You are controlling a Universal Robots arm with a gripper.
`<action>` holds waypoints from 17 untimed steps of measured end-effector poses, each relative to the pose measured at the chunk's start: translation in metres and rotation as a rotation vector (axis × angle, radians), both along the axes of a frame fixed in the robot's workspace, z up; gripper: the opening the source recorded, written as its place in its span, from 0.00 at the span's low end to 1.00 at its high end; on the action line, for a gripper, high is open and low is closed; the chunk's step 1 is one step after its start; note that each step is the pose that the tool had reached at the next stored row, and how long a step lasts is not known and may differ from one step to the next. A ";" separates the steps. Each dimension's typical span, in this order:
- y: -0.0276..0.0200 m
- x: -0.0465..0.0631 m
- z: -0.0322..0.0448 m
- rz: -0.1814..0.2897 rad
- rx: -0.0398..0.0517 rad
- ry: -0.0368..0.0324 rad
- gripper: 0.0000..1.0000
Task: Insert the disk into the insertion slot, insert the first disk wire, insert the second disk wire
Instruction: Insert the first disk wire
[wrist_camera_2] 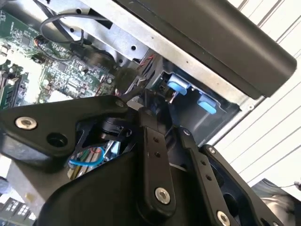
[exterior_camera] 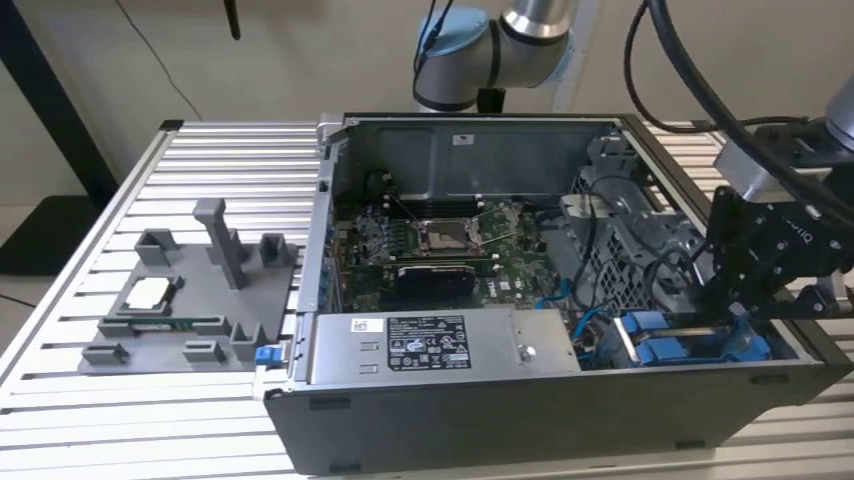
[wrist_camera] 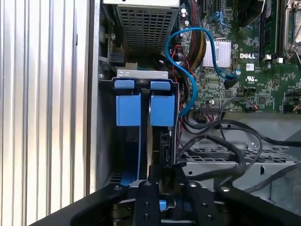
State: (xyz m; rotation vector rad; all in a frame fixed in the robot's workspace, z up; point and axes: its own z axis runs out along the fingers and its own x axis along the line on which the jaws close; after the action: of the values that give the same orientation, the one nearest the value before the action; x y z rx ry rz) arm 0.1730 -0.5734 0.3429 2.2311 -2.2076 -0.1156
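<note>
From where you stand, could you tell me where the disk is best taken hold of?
Probably grip the disk by its blue frame, across its thin width, coming down through the open case: it stands on edge, flanked by the other blue carrier and black cables.

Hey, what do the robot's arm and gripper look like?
The arm is grey and silver with a pale blue joint cap. The gripper is black, built of jointed links with silver screws; its black mount carries white lettering. Thick black cables loop down to it.
</note>
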 end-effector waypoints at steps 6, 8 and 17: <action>0.0000 0.000 0.0272 0.000 0.0000 0.0002 0.27; 0.0000 0.000 0.0351 0.000 -0.0002 0.0002 0.27; 0.0003 0.000 0.0517 0.000 0.0002 0.0001 0.27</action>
State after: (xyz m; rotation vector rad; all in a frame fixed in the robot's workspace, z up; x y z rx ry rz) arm 0.1729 -0.5732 0.3946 2.2312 -2.2076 -0.1158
